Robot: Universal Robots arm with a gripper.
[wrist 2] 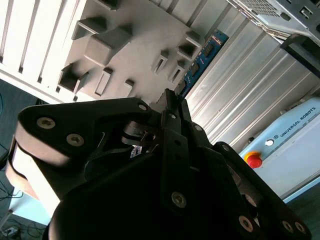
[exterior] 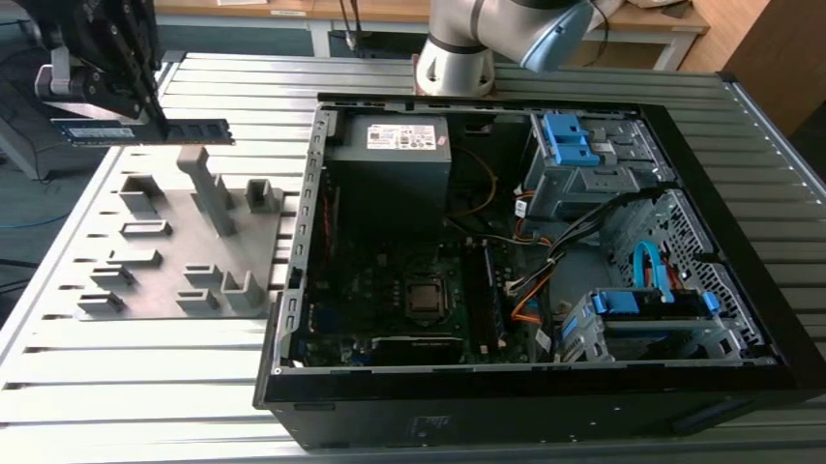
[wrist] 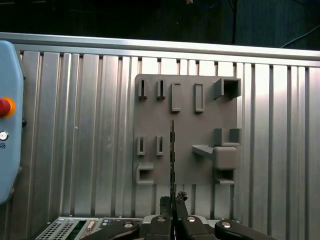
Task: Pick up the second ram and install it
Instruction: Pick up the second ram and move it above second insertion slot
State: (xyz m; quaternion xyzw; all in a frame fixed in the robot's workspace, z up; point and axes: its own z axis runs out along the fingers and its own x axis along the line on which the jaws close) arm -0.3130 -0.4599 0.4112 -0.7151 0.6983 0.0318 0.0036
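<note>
Your hand (exterior: 139, 116) is clamped on the second ram (exterior: 193, 131), suspended level above the grey holder tray (exterior: 168, 253), beside the open computer case (exterior: 309, 242). Risk: the thin board could pivot in the grip, then meet its slot crooked.

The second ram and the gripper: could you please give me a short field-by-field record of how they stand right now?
gripper: fingers shut on the second ram
second ram: held roughly level in the air, over the grey holder plate
grey holder plate: lies on the slatted table, to the exterior view's left of the computer case
computer case: open, motherboard exposed
task state: ram picked up, not yet in the case
</note>
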